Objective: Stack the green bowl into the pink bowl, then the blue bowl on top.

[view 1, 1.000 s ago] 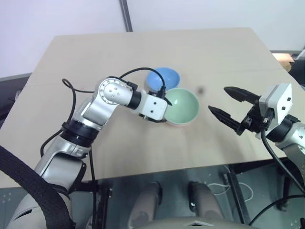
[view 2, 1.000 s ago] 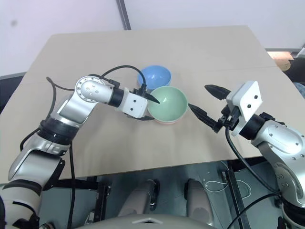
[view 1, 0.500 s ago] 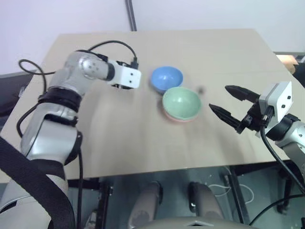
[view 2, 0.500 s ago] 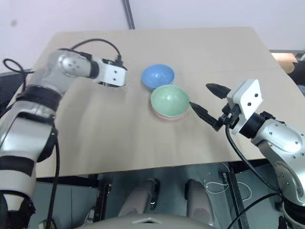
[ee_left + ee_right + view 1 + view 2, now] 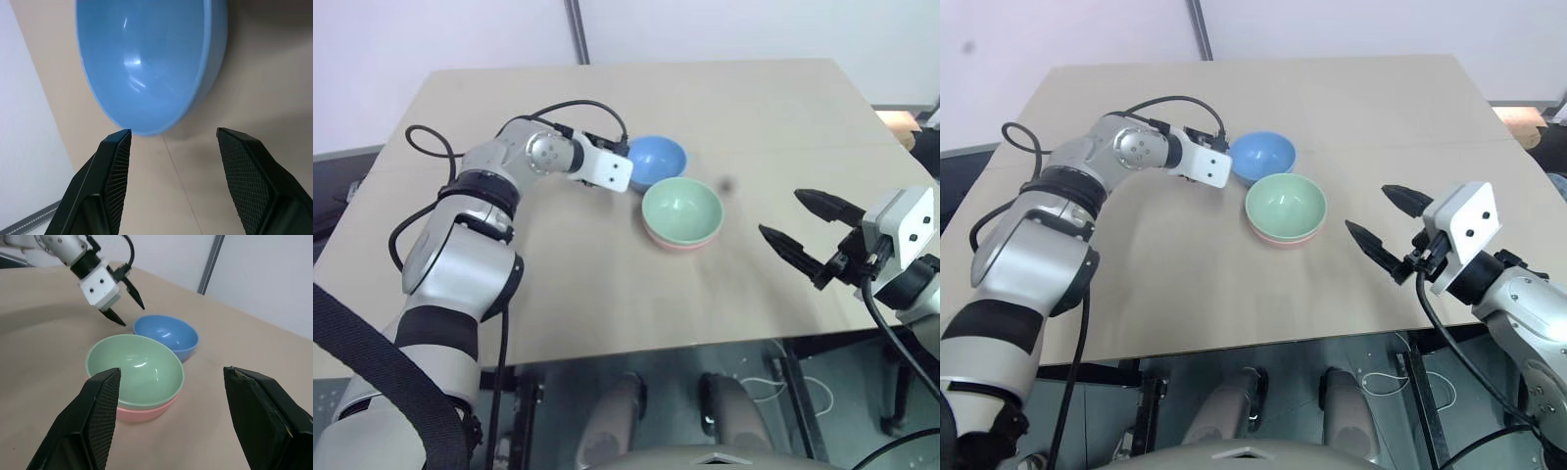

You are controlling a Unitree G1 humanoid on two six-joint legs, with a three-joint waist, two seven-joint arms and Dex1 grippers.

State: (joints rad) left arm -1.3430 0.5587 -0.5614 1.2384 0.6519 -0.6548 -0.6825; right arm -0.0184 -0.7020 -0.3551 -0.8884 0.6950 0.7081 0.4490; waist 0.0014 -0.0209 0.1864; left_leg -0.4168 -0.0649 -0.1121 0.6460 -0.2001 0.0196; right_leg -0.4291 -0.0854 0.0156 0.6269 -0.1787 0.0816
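so the green bowl [image 5: 1285,205] sat nested inside the pink bowl [image 5: 1281,238], with just a band of pink showing beneath its rim, near the middle of the tan table [image 5: 1361,108]. the blue bowl [image 5: 1262,156] stood upright on the table just behind and a little to the left of that pair, very close to it; whether the rims touched was hard to tell from the head views, though the right wrist view suggested a thin gap.

the left gripper [image 5: 124,303] hung at the blue bowl's left side, its 2 black fingers spread apart and holding nothing. in the left wrist view the tip of 1 finger [image 5: 116,171] sat right at the bowl's rim, the other off over bare table, so the bowl was not between them. a black cable [image 5: 1160,103] looped over that arm's wrist.

the right gripper [image 5: 1386,230] was well to the right of the bowls, above the table's near right part, pointing toward them with its fingers wide apart and empty.
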